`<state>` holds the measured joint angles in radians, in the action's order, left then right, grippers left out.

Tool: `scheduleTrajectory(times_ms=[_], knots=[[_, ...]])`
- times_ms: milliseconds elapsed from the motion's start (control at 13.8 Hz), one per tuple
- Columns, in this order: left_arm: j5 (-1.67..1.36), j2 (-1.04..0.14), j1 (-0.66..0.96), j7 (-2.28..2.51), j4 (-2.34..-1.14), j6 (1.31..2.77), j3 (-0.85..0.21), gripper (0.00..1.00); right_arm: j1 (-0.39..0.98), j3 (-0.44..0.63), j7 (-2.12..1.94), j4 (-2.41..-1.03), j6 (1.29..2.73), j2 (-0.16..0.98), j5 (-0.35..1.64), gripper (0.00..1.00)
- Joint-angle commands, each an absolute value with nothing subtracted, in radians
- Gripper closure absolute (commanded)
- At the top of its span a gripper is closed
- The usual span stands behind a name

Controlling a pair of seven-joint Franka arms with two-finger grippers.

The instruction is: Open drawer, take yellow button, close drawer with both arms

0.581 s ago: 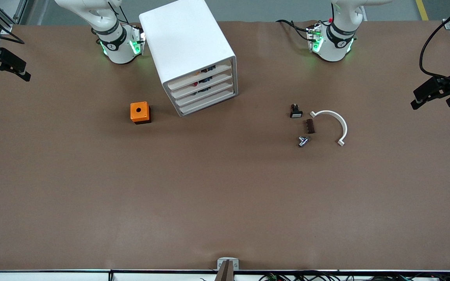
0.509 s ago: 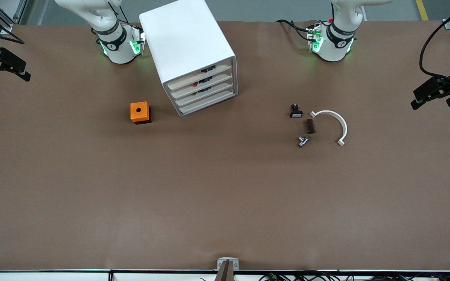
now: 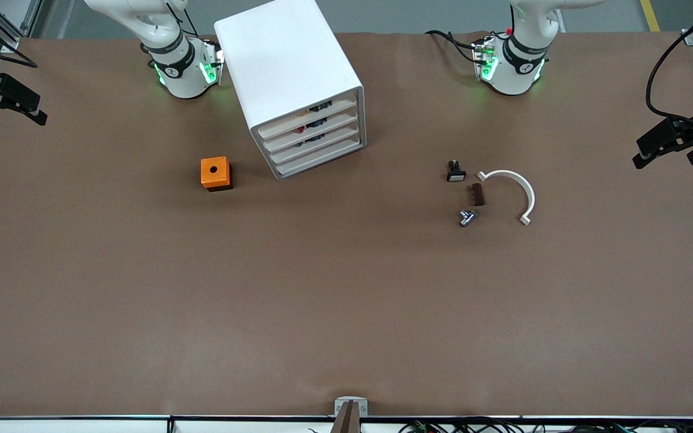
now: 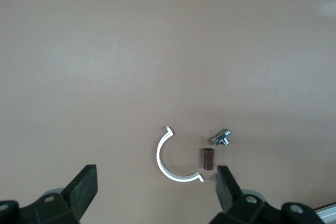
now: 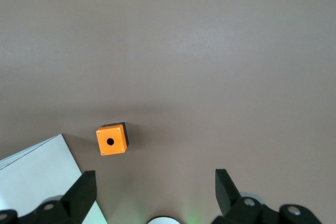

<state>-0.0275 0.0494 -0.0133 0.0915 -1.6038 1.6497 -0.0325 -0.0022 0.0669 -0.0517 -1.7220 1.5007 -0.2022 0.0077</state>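
The white cabinet (image 3: 286,66) stands near the right arm's base, its four drawers facing the front camera. The uppermost drawer (image 3: 299,120) is pushed in flush with the three below it. The button is hidden; only small dark bits show in the gaps above the drawer fronts. My left gripper (image 4: 155,182) hangs open high over the table, above a white arc (image 4: 167,162). My right gripper (image 5: 155,182) also hangs open and empty high over the table, above the spot between its own base and an orange cube (image 5: 111,140). Neither gripper holds anything.
The orange cube (image 3: 215,173) with a round hole sits beside the cabinet. Toward the left arm's end lie a small black part with a white face (image 3: 456,172), a brown block (image 3: 477,194), a metal fitting (image 3: 467,217) and the white arc (image 3: 518,189).
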Motion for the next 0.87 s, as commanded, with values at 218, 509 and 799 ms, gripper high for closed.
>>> scheduleTrajectory(times_ms=[218, 509, 799], knots=[[-0.044, -0.009, -0.020, 0.086, -1.589, 1.628, -0.032, 0.00, -0.002, 0.067, -0.057, -1.749, 1.509, -0.233, 0.008, 0.00], [-0.046, -0.162, 0.006, 0.090, -1.597, 1.626, -0.041, 0.00, -0.002, 0.067, -0.057, -1.749, 1.508, -0.232, 0.008, 0.00], [-0.046, -0.279, 0.057, 0.101, -1.595, 1.628, -0.043, 0.00, -0.002, 0.067, -0.057, -1.749, 1.506, -0.233, 0.008, 0.00]])
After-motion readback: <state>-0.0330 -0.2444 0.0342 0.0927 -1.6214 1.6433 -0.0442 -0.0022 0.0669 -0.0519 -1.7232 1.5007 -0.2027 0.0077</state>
